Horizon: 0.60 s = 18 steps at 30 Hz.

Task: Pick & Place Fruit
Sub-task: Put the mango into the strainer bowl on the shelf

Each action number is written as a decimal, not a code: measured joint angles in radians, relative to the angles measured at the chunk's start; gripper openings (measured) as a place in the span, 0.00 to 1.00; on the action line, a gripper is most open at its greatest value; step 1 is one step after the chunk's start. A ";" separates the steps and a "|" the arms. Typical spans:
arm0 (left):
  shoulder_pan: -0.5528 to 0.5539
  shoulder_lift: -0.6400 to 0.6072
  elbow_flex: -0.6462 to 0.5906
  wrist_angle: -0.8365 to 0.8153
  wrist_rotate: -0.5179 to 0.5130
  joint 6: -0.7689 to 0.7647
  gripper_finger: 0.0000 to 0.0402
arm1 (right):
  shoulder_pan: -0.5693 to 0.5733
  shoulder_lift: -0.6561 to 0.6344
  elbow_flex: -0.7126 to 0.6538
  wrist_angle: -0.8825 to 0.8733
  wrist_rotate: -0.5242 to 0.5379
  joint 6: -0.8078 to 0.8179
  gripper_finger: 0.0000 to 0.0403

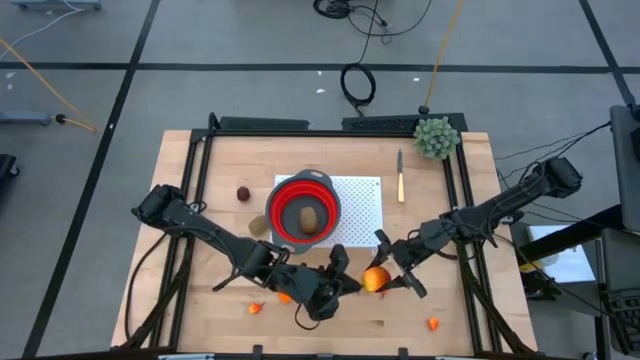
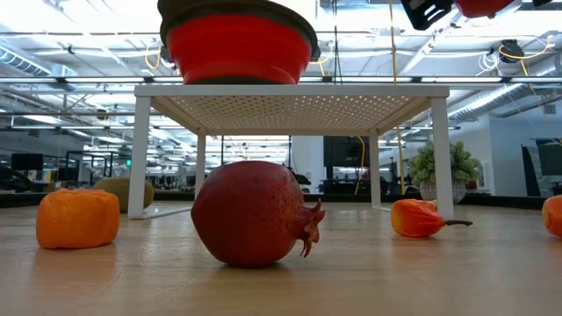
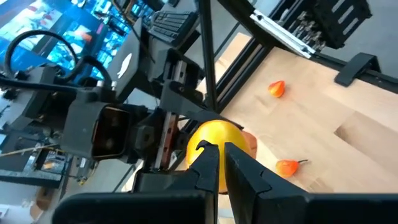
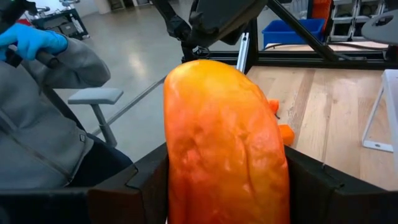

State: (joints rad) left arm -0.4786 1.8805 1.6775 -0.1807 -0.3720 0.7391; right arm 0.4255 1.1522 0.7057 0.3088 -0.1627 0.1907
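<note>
- two brown kiwis (image 1: 309, 217) counted, one in the bowl, one beside it
- two dark red balls (image 1: 243, 194)
- four small orange bits (image 1: 433, 323)
- one big orange oblong (image 1: 375, 280)
- one red bowl (image 1: 285, 197)

A robotics lab: concrete floor (image 1: 250, 90) with trailing cables (image 1: 358, 82), monitors (image 2: 26, 161) and ceiling strip lights behind.
</note>
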 joint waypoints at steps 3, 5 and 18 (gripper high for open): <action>0.004 0.000 0.000 -0.002 0.023 -0.012 0.11 | 0.000 0.000 0.000 0.000 0.000 0.000 0.55; 0.007 0.000 0.000 -0.002 0.024 -0.014 0.16 | 0.000 0.000 0.000 0.000 0.000 -0.001 0.55; 0.029 0.065 0.000 0.122 0.034 -0.011 0.57 | 0.000 0.000 0.000 0.001 0.000 -0.001 0.55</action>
State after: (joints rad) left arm -0.4494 1.9452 1.6775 -0.0588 -0.3377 0.7283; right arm 0.4259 1.1518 0.7055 0.3097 -0.1626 0.1894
